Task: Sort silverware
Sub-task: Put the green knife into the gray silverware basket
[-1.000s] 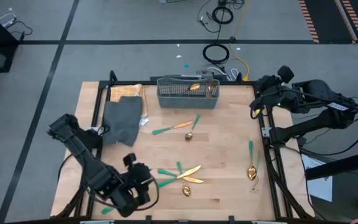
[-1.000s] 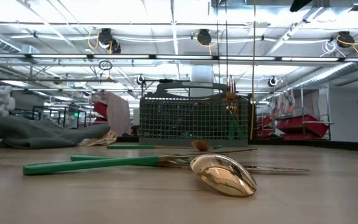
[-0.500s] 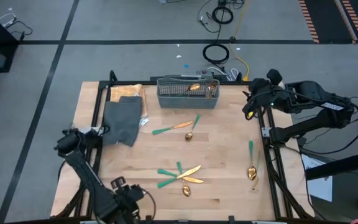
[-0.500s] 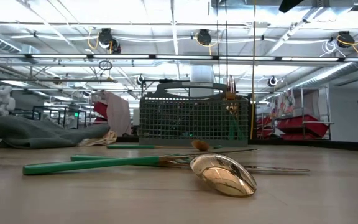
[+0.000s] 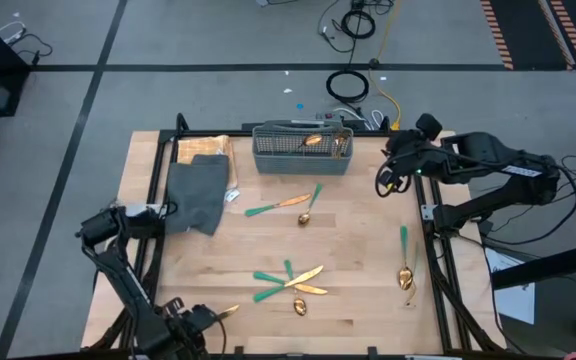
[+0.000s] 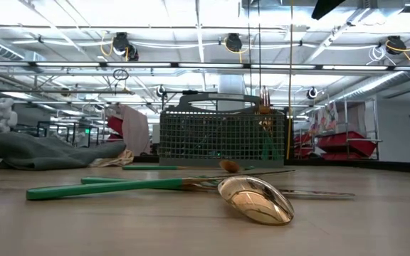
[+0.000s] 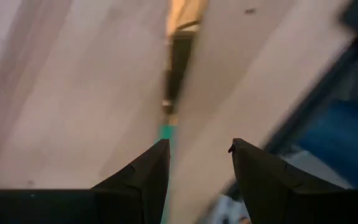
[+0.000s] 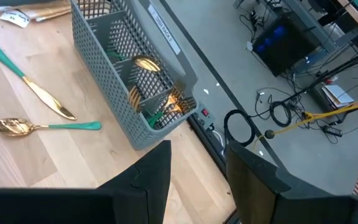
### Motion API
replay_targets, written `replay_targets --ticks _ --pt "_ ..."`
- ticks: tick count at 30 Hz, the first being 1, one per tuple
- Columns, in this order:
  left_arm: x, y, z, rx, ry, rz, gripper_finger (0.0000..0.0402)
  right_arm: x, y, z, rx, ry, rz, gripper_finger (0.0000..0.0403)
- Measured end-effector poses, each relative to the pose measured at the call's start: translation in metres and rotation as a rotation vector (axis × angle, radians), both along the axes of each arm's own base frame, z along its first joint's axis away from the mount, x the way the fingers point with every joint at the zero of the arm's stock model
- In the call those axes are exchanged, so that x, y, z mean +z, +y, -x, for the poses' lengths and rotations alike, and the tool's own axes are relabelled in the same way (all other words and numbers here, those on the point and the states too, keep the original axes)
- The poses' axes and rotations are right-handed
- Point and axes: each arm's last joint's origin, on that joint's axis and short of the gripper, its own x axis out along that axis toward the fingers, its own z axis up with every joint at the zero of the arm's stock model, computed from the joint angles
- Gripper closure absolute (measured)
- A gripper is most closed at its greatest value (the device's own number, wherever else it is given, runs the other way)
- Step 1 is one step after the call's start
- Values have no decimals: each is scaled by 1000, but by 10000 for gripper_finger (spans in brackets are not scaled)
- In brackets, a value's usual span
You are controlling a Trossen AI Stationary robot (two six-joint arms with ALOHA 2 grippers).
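Silverware with gold heads and green handles lies scattered on the wooden table: a knife (image 5: pixel 280 205) and spoon (image 5: pixel 311 205) near the middle, a cluster (image 5: pixel 290 282) toward the near edge, and a spoon (image 5: pixel 405 268) at the right. More pieces stand in the grey mesh basket (image 5: pixel 302 150) at the far edge. My left gripper (image 5: pixel 190 326) is open and points down at the near left corner. Its fingers are still above the green handle (image 7: pixel 165 132) of a utensil (image 5: pixel 226 312). My right gripper (image 5: pixel 383 182) hangs open and empty, high, right of the basket.
A grey folded cloth (image 5: pixel 196 190) lies at the far left beside some paper packaging (image 5: pixel 208 147). Black rails (image 5: pixel 430 250) run along the table's sides. The basket (image 8: pixel 129 68) holds several pieces at one end. Bare wood shows between the scattered pieces.
My left gripper has swung toward the table's near left corner and come down, turning at the wrist until it points down over a utensil there. My right gripper has drifted a little toward the table's left, over its right edge. No silverware has moved.
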Motion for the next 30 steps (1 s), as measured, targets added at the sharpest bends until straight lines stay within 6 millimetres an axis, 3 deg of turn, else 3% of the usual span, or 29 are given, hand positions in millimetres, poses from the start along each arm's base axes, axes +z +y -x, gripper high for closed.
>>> replay_targets --ticks 26,30 --pt "-52 31 20 -107 12 87 221 -3 0 -6 -3 17 0 259" --pt "-58 35 20 -140 -8 113 238 -3 0 -6 -4 18 -1 259"
